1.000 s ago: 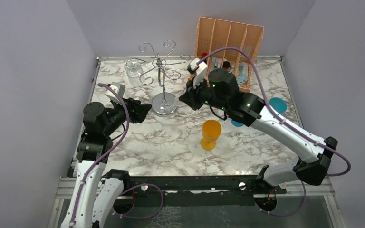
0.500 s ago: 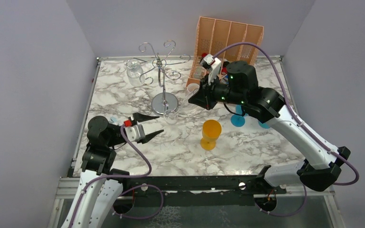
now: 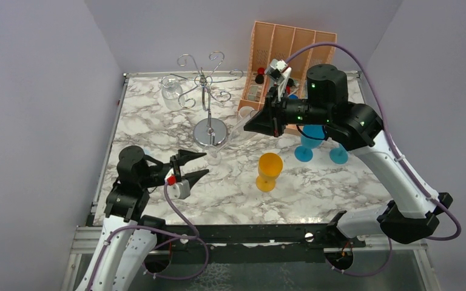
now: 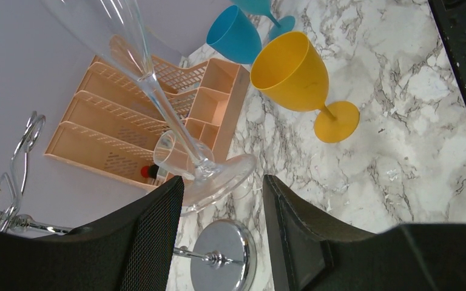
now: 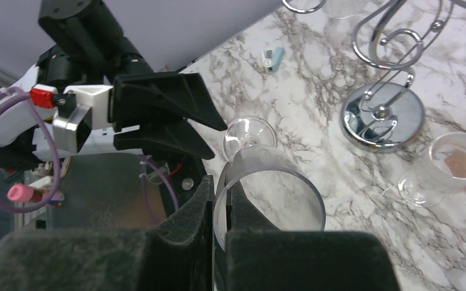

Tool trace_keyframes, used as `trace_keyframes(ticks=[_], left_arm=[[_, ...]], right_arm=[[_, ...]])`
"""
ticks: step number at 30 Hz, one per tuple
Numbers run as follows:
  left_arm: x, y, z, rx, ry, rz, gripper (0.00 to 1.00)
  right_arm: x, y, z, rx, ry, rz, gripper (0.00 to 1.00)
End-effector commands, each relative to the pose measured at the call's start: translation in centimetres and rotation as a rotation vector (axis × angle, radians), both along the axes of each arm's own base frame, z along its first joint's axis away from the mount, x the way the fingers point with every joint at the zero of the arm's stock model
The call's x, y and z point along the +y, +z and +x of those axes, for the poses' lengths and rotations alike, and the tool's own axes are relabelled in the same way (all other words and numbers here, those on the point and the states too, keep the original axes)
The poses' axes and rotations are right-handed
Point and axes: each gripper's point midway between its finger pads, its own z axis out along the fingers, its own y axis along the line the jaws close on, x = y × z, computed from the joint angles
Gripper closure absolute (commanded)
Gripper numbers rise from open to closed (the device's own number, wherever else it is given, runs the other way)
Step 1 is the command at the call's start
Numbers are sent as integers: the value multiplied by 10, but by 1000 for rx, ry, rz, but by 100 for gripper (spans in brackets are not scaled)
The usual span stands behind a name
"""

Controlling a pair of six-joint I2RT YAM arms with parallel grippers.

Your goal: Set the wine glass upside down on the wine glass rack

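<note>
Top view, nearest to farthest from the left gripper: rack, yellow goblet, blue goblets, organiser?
From the left gripper:
1. Wine glass rack, just beyond it.
2. Yellow goblet, to the right.
3. Blue goblets, farther right.
4. Orange organiser, back right.

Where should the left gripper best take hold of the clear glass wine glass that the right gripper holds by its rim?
Probably at the thin stem of the clear wine glass, just above its round foot, coming from the foot end with the open left gripper straddling it. The right gripper pinches the bowl, and the tilted glass's foot faces the left gripper.
</note>
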Motion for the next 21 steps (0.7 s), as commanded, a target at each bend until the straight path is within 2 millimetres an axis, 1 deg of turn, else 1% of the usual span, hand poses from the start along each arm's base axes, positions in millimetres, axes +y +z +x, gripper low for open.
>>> trace_keyframes(ticks=[1, 9, 12, 14, 17, 21], left_arm=[[-3, 12, -3, -76, -51, 19, 45], [-5, 14, 3, -83, -66, 34, 45], [-3, 15, 7, -101, -48, 61, 45], [-2, 15, 8, -103, -42, 79, 45], [-1, 14, 8, -91, -43, 89, 45], [-2, 17, 0, -81, -67, 80, 45]], right_arm=[[6, 7, -20, 45, 116, 37, 99], [2, 13, -25, 30, 128, 43, 99], [0, 5, -13, 35, 88, 7, 99], [-2, 6, -11, 39, 82, 0, 99], [-4, 17, -14, 27, 101, 10, 99], [-6, 21, -15, 34, 110, 14, 99]])
